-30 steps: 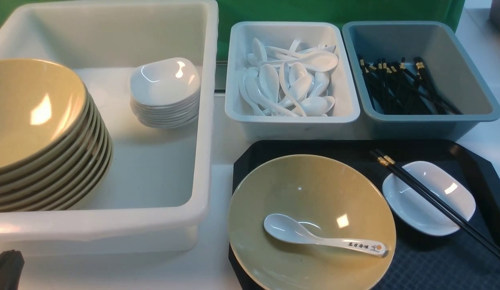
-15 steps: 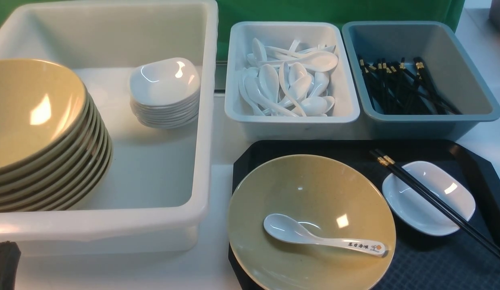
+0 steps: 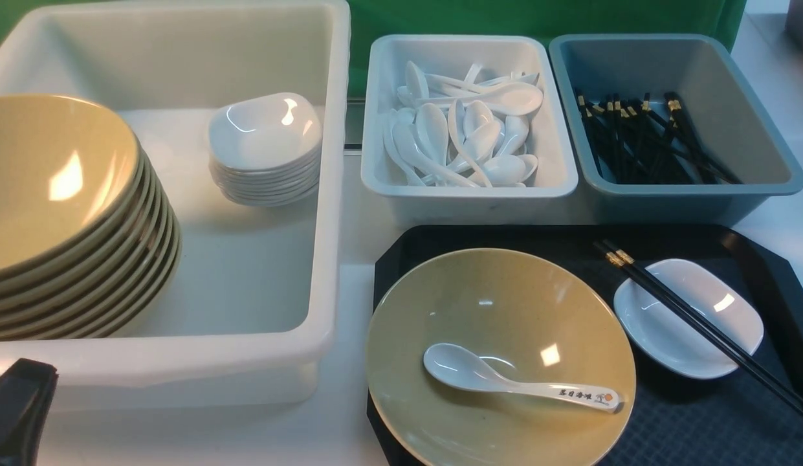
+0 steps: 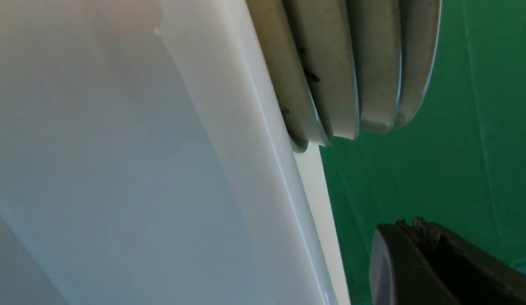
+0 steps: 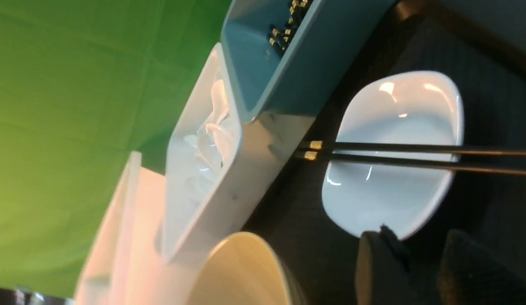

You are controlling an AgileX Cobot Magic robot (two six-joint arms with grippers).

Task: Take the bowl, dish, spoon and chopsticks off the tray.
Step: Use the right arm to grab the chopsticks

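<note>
The left gripper (image 4: 411,228) is pressed together and empty, beside the white bin (image 3: 333,194). The right gripper (image 5: 424,271) stands partly apart, empty, near the dish (image 3: 660,336). On the tray (image 3: 699,427), the chopsticks (image 3: 692,318) lie across the dish, gold ends far-left. The spoon (image 3: 466,369) lies in the bowl (image 3: 505,298), handle pointing right, its dark characters unreadable.

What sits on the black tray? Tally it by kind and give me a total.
bowl: 1
spoon, lying in the bowl: 1
dish: 1
chopsticks, one pair lying across the dish: 2
Total on the tray: 5 pieces
</note>
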